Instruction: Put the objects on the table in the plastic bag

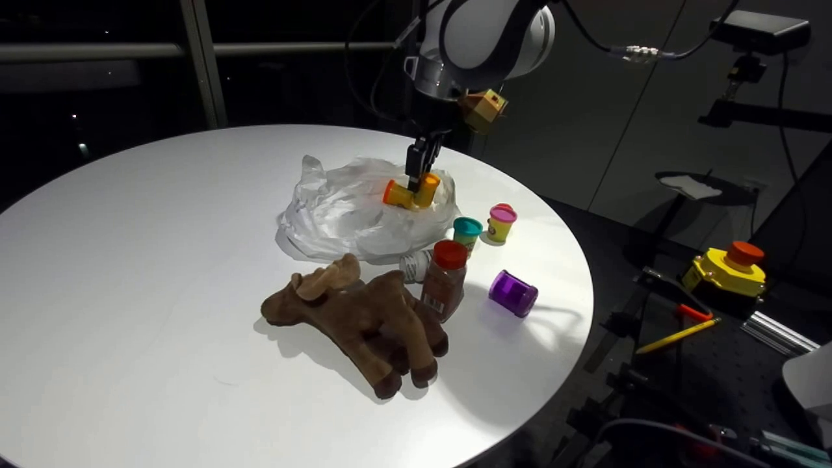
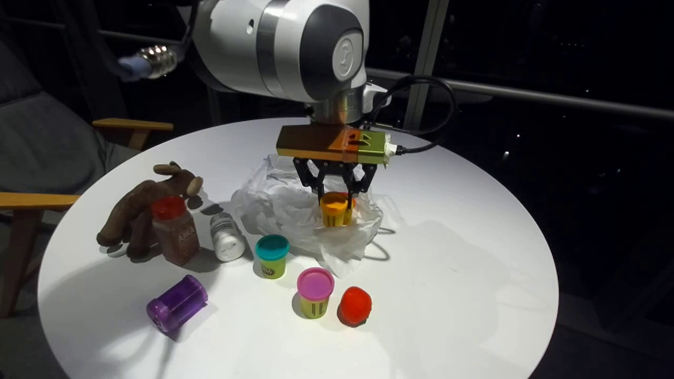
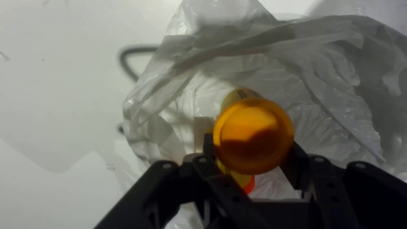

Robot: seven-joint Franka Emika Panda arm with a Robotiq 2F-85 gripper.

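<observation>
Gripper (image 2: 335,204): clamped on the orange tub (image 3: 254,133) over the bag (image 1: 325,227); whether tub and bag touch is unclear.
Red-lidded tub (image 1: 398,195): in the bag, partly hidden in the wrist view.
Plush (image 2: 139,199): left on the table (image 2: 453,295) in an exterior view, partly behind the jar (image 2: 178,237).

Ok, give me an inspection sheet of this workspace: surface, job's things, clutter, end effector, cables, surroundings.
Surface: round white table, objects spread on it.
Job's things: plastic bag crumpled, red-lidded yellow tub lying on its film; outside it, plush moose, red-capped jar upright, white bottle on its side, teal-lidded tub and pink-lidded tub upright, red round item, purple cylinder on its side.
Clutter: off the table, yellow pencil and red-buttoned yellow box.
End effector: closed on orange-lidded tub, over the bag; whether that tub touches film is unclear.
Cables: black cable looping beside the robot arm.
Surroundings: dark windows, grey chair.
</observation>
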